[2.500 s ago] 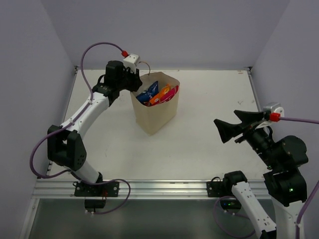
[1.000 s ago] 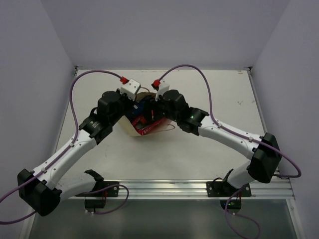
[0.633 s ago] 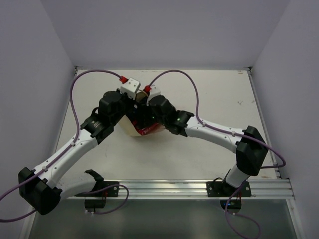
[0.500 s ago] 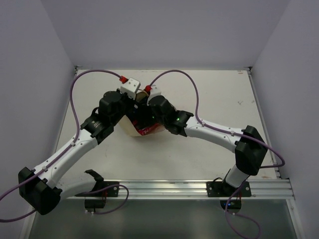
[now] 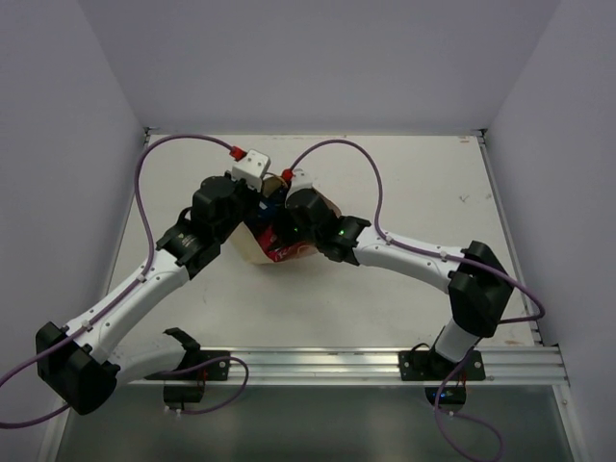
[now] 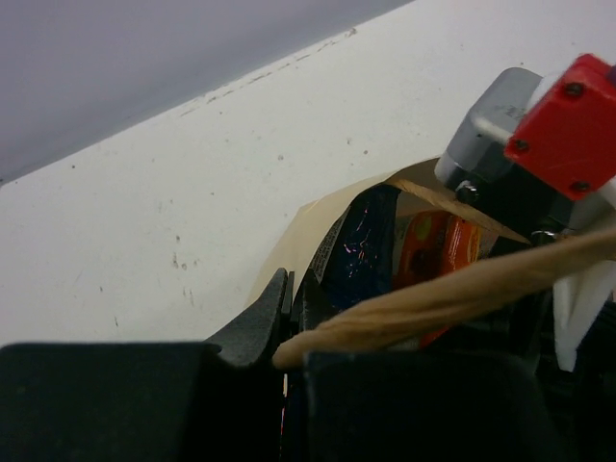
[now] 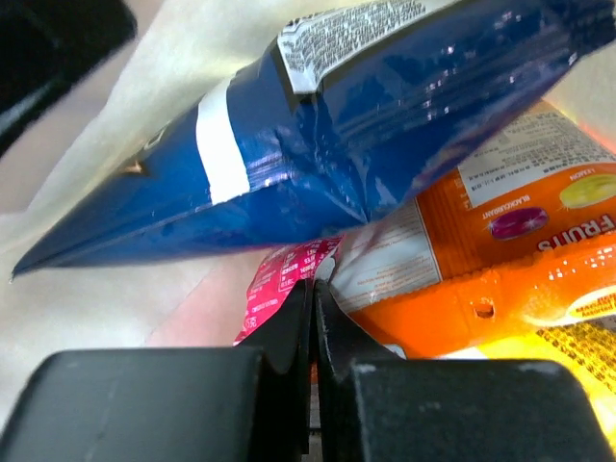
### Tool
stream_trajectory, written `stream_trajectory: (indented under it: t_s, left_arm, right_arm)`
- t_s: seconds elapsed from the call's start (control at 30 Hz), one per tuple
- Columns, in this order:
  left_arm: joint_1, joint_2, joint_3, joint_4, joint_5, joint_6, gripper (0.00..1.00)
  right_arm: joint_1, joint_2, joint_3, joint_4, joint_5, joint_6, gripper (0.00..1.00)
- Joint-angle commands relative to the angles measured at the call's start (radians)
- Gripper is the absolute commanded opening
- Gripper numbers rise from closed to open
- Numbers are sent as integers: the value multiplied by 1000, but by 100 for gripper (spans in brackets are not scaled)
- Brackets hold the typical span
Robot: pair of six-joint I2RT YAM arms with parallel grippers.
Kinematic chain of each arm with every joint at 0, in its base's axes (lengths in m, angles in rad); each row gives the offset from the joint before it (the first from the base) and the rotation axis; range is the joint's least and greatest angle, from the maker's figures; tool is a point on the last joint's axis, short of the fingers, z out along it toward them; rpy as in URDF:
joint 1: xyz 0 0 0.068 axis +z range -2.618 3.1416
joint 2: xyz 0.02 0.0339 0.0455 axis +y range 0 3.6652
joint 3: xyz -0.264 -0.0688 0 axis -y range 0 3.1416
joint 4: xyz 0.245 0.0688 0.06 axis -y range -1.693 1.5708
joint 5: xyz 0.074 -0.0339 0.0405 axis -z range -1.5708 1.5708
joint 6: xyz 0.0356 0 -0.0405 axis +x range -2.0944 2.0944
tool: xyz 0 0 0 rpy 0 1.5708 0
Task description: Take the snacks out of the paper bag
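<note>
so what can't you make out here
Top view: the left wrist and right wrist cover the bag mouth, hiding what's inside.
Left wrist view: the handle crosses the left gripper; its grip is unclear.
Right wrist view: the right gripper is shut where the magenta packet and orange packet meet; what it pinches is hidden.
Same view: the yellow wrapper is cut off at the corner.

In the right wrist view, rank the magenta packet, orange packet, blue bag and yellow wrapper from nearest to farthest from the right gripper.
1. Magenta packet, at the right gripper's tips on the view's left, and orange packet, its corner at the tips on the right: too close to call.
2. Blue bag, above.
3. Yellow wrapper, far lower right.
</note>
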Motion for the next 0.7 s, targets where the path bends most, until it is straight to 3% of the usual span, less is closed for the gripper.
stream_trajectory:
  t_s: [0.0, 0.23, 0.43, 0.53, 0.67]
  left_arm:
    - [-5, 5, 13, 51, -44, -49, 0]
    - [-5, 7, 15, 66, -86, -40, 0]
    - [-4, 19, 29, 71, -123, 5, 0]
    - [-4, 27, 35, 81, -126, 28, 0]
    - [-5, 28, 39, 98, -88, 63, 0]
  right_arm:
    - [3, -104, -23, -7, -4, -16, 0]
    - [-5, -394, -21, -69, 57, -98, 0]
    - [-103, -629, -63, -102, 55, -169, 0]
    - [-230, -715, -106, -101, 32, -203, 0]
    - [-477, -715, -181, -64, -19, -223, 0]
